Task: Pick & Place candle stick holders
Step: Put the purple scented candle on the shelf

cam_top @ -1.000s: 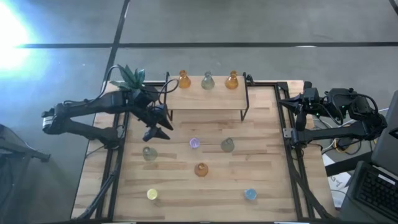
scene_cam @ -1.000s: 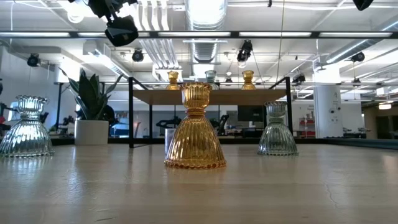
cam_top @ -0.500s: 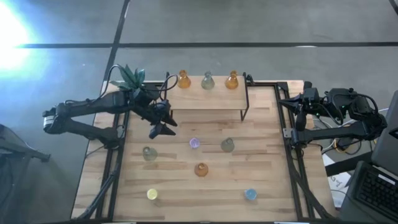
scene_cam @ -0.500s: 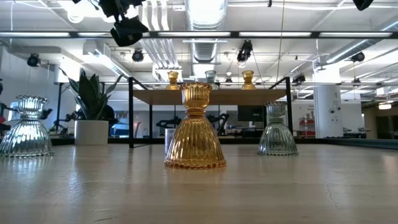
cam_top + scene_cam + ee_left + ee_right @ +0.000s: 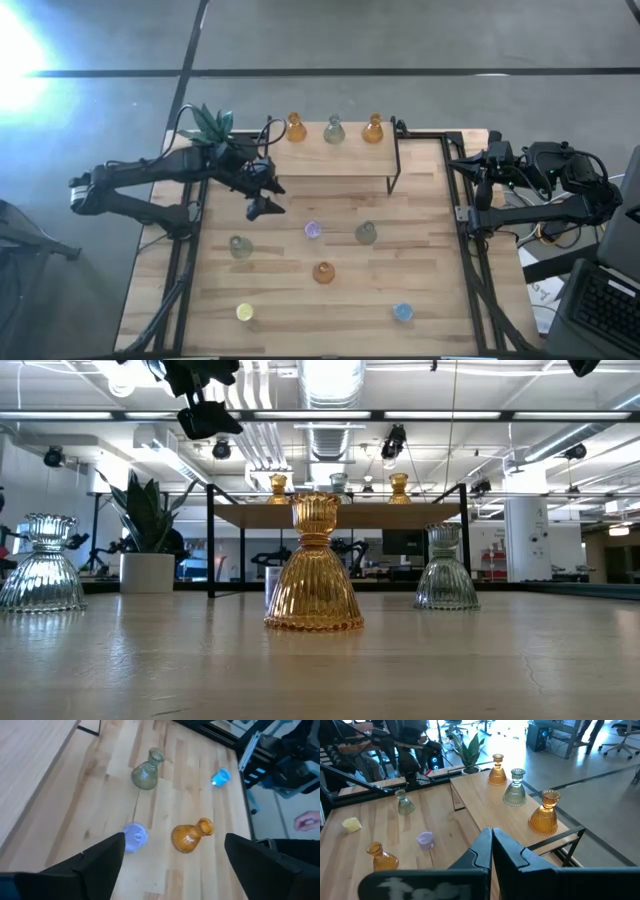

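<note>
The left gripper (image 5: 262, 197) has just spread its fingers wide, empty, near the raised shelf (image 5: 330, 160). Likely it next targets the purple holder (image 5: 313, 230). The right gripper (image 5: 468, 165) waits closed at the table's right edge.

The table (image 5: 420, 290) is pale wooden planking with a matt, visibly grained surface, and the raised shelf (image 5: 330, 160) has a like wooden top on thin black metal legs. The candle stick holders are translucent ribbed glass that glints: the amber holder (image 5: 314, 565) and the clear grey-green holder (image 5: 446, 568) show fine vertical fluting, as does the clear holder (image 5: 42, 563) at the table's edge. The left gripper (image 5: 170, 865) has matt black fingers, as does the right gripper (image 5: 490, 851); the plant (image 5: 148, 512) has smooth leaves in a plain white pot (image 5: 147, 572).
</note>
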Controlling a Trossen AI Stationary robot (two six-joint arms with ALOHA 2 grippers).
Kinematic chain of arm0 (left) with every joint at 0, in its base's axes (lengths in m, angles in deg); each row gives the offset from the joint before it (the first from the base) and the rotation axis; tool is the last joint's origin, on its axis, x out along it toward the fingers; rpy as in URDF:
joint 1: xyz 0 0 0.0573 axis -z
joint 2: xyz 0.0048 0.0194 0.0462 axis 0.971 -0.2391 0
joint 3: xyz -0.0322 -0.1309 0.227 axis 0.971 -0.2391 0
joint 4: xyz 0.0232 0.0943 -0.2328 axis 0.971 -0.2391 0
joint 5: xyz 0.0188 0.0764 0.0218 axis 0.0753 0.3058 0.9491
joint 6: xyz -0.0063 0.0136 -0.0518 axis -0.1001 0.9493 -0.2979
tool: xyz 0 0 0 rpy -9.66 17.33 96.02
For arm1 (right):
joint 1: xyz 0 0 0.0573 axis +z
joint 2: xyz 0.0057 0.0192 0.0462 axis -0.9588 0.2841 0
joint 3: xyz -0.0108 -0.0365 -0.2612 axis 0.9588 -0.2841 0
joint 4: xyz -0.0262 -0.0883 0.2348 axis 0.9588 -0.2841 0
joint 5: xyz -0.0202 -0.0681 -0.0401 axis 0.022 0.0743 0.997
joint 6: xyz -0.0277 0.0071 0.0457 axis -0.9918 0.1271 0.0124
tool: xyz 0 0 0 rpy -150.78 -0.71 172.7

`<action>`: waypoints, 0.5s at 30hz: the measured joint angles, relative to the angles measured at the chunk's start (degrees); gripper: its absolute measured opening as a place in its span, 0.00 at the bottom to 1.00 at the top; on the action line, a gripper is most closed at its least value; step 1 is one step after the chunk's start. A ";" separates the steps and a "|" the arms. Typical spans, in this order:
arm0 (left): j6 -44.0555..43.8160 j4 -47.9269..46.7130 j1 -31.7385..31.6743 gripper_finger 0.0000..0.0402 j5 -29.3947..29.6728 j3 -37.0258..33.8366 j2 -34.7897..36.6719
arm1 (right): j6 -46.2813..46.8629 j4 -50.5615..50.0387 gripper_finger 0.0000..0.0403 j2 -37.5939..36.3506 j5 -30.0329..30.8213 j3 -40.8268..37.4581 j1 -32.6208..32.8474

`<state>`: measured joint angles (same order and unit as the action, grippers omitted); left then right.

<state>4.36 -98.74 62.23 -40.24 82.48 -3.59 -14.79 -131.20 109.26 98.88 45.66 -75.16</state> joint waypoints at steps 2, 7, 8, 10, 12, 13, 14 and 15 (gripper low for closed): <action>0.17 0.00 0.00 0.88 0.89 0.00 -0.33 | 0.00 0.02 0.02 0.01 -0.01 0.00 0.00; -0.48 -0.02 0.00 0.88 3.48 0.00 -1.58 | 0.00 0.01 0.02 0.01 -0.02 0.00 0.01; -0.57 0.00 -0.04 0.88 3.72 0.00 -1.88 | 0.00 0.00 0.02 0.00 0.00 0.00 0.01; -0.93 -0.04 -0.02 0.88 4.71 0.00 -2.58 | 0.00 0.02 0.02 0.00 0.00 0.00 0.00; -1.55 -0.45 -0.02 0.88 4.94 0.00 -3.32 | 0.00 0.02 0.02 0.00 0.00 0.00 0.00; -1.78 -0.59 -0.02 0.88 4.95 0.00 -3.68 | 0.00 0.00 0.02 0.00 0.00 0.00 0.00; -1.80 -0.38 -0.02 0.88 4.95 0.00 -4.07 | 0.00 0.00 0.02 0.02 0.00 0.00 0.02; -1.73 0.21 -0.02 0.88 4.95 0.00 -4.59 | 0.00 0.01 0.02 0.00 -0.01 0.00 0.01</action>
<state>2.63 -98.53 62.21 -35.29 82.48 -8.18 -14.79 -131.19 109.26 98.87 45.66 -75.15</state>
